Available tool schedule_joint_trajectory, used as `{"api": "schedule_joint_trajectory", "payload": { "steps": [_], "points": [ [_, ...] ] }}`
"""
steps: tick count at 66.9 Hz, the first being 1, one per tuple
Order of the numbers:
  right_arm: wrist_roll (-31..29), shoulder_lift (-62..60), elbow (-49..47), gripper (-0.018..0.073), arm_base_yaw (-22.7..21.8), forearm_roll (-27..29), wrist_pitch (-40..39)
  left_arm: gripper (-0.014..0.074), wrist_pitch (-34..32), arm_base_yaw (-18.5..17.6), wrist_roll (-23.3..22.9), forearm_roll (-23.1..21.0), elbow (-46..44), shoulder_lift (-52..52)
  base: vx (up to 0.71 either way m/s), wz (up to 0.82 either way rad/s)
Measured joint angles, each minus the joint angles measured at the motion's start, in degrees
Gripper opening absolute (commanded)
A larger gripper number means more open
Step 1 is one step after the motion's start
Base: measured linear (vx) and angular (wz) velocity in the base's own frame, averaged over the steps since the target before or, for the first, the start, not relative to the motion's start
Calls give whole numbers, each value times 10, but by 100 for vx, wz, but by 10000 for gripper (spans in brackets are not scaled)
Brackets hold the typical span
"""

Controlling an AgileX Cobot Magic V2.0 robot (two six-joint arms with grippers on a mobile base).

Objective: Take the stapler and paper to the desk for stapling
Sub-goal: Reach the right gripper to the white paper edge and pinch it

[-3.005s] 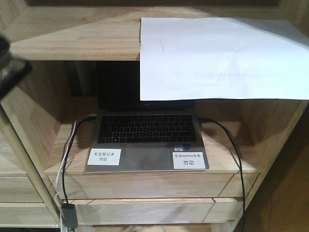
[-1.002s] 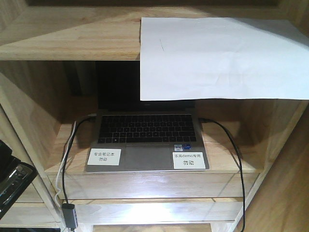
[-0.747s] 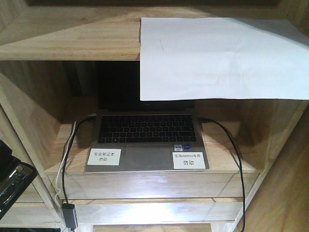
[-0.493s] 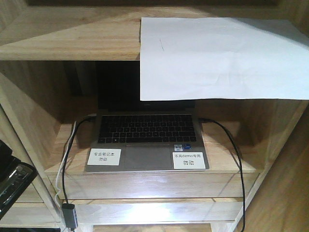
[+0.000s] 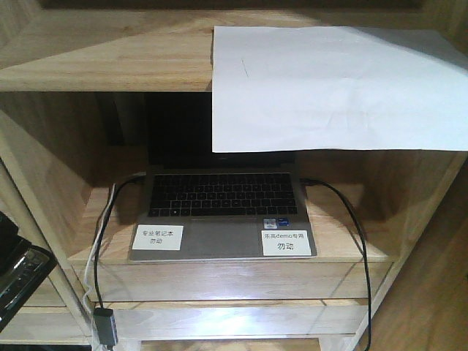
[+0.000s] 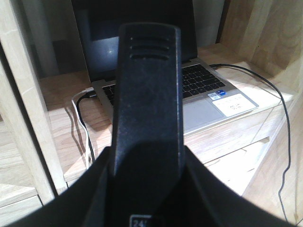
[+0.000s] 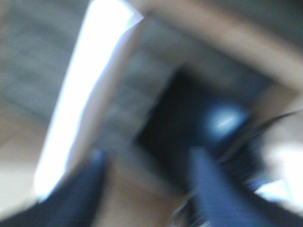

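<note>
Light-wood shelves [image 5: 110, 66] are filling the front view, and the paper [image 5: 329, 88] is lying on the upper board. Its front part is hanging over the edge and covering a part of the screen of an open laptop [image 5: 223, 212] on the board below. The long side of the paper is running from left to right, along the shelf edge.

The left pincer [image 6: 147, 189] is sitting low, beside the left post of the shelves. It seems to be clenching the black stapler [image 6: 149, 94], which is pointing away from the wrist toward the laptop. So the paper is being left for the other arm, I judge.

The right pincer [image 7: 147, 156] is standing released, its two fingers [image 7: 97, 175] apart with nothing between them. In its blurred view the paper is showing as a bright slanted strip, up and to the left of the fingers and not touching them. How near it is, I cannot tell.

Only the front view is giving the whole sheet and its overhang, which looks like the place to take it. Only the left wrist view is showing the stapler in the grip. The desk is not appearing in any view.
</note>
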Motion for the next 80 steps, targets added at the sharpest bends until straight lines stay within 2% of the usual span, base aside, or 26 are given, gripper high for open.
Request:
{"api": "schedule_joint_trajectory", "payload": {
  "steps": [17,38,54,80],
  "points": [
    [5,163,0,581,20,-11,-269,-7,0,0,0,0,0,0,0,0],
    [25,407,-19,581,20,-14,-516,-7,0,0,0,0,0,0,0,0],
    [25,515,-69,581,20,-16,-541,-7,0,0,0,0,0,0,0,0],
    [25,603,-135,581,20,-28,-542,-7,0,0,0,0,0,0,0,0]
  ]
}}
